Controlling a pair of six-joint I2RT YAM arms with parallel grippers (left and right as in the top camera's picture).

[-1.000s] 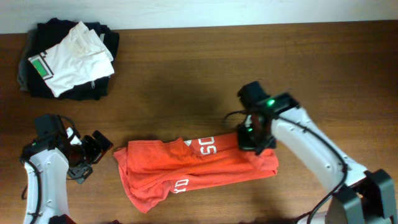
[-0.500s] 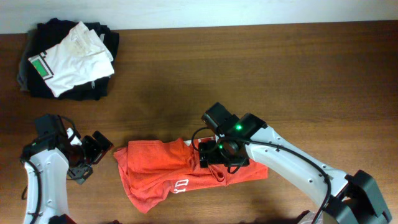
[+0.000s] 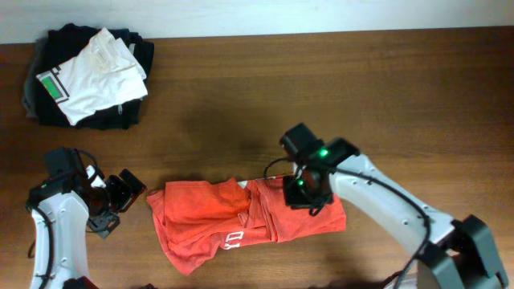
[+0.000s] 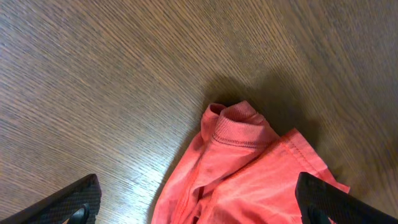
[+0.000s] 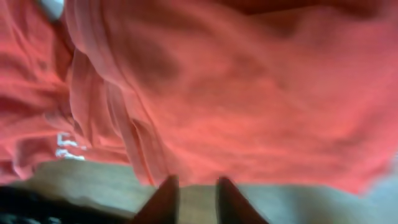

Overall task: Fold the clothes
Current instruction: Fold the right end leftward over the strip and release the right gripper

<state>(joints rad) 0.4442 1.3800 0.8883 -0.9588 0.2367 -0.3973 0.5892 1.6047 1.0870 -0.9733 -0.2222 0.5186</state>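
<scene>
Red-orange T-shirt lies bunched on the wooden table, its right part doubled toward the middle. The folding looks partway done, with loose creases. The right gripper sits over the shirt's right part, fingers drawn nearly together with bare wood showing between the tips, seemingly empty. The left gripper hangs just off the shirt's left edge, spread wide, holding nothing. Next probably calls for a fresh pinch on a shirt edge, then another fold across.

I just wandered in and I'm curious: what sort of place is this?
Probably a robotics lab bench: a left robot arm and a right robot arm at a wooden table, a red-orange T-shirt crumpled on it, and a pile of garments in one corner.
</scene>
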